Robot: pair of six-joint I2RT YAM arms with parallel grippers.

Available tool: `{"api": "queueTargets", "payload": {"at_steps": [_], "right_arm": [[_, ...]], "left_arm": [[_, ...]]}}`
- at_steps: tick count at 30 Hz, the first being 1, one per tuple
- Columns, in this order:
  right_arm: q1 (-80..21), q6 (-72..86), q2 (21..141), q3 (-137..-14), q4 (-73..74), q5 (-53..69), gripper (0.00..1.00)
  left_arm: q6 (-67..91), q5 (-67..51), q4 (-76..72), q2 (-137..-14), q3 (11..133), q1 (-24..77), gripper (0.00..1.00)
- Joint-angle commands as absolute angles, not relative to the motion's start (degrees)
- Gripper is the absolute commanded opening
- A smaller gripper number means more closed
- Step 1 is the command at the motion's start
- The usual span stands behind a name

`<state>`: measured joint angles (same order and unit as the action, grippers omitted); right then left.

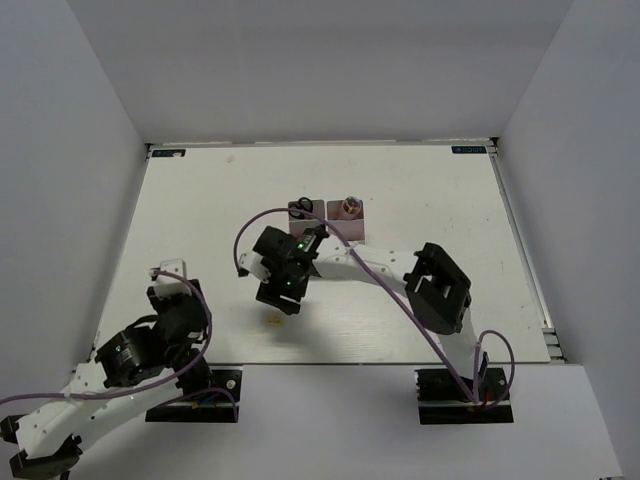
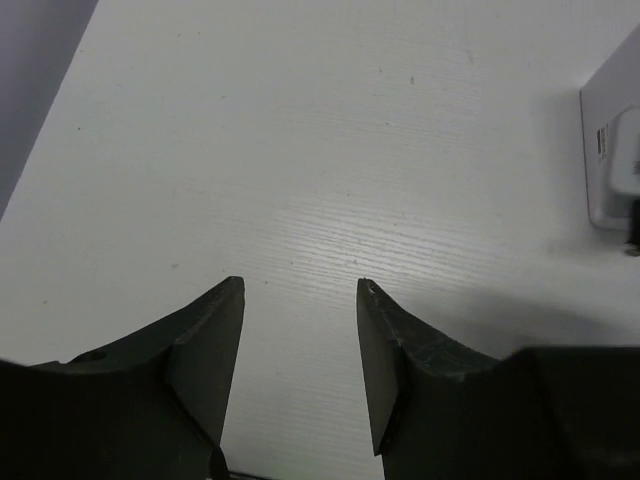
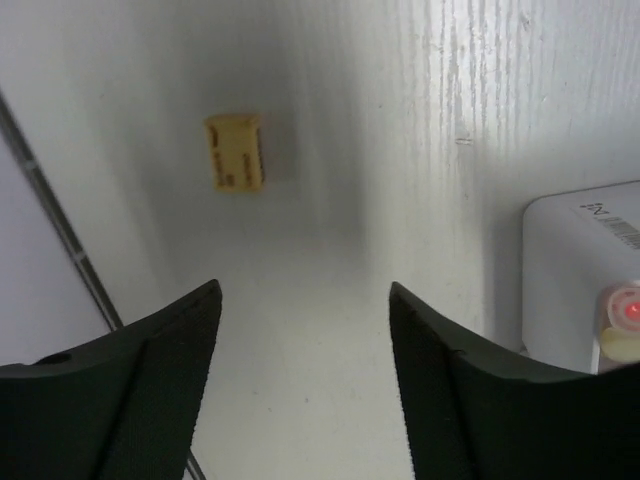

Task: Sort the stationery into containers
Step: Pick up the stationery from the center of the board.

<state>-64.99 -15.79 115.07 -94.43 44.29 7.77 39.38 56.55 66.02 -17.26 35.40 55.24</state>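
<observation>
top view: small tan piece (image 1: 273, 320) lies on the table (image 1: 430, 200) just beyond the right gripper (image 1: 281, 298), well apart from the left gripper (image 1: 168, 275). left wrist: fingers spread, empty. right wrist: fingers apart, empty; the piece lies ahead, left of centre, its long axis along the reach.

Left arm (image 1: 70, 405), right arm (image 1: 365, 268): white link shells, black joint housings. A lilac cable (image 1: 410, 315) loops along each arm. Base plates (image 1: 463, 400) flat, black. Green LEDs (image 1: 300, 245) lit on the right wrist. Left gripper (image 2: 300, 290), right gripper (image 3: 305, 300): matte black wedge fingers (image 3: 150, 370), faintly scuffed inner faces.
</observation>
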Motion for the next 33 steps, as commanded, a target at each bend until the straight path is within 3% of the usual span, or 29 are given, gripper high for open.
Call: {"api": "queueTargets", "payload": {"at_steps": [1,6,10,14,20,27,30,32,33], "right_arm": [[-69.42,-8.54,119.33,-98.96,42.36,-3.56,0.66],[-71.54,-7.38,122.61,-103.27,44.03,-4.12,0.52],[-73.74,-7.03,124.19,-103.97,42.89,-7.12,0.47],[-73.74,-7.20,125.60,-104.33,43.07,-6.69,0.47],[-73.83,-8.35,126.56,-103.71,42.54,-5.54,0.64],[-73.56,-8.88,128.06,-103.89,43.33,-1.59,0.56],[-73.74,-8.88,128.93,-104.41,43.68,-0.79,0.46],[-73.48,-8.70,129.64,-104.59,44.12,-0.62,0.31],[-73.65,-8.70,129.55,-104.68,44.21,-0.70,0.09]], "left_arm": [[41.66,61.43,68.38,-12.94,34.63,55.11,0.59],[41.13,62.05,67.41,-8.36,34.10,55.11,0.74],[41.39,61.96,67.41,-8.86,34.19,55.20,0.75],[41.92,61.70,68.55,-10.19,34.72,55.20,0.75],[41.40,61.44,68.03,-9.76,34.37,55.20,0.76],[41.31,61.43,67.76,-9.23,34.45,55.11,0.76],[41.40,61.43,67.94,-9.23,34.37,55.11,0.76],[41.48,61.61,67.94,-8.97,34.37,55.20,0.76],[41.40,61.26,67.94,-8.96,34.28,55.28,0.76]]}}
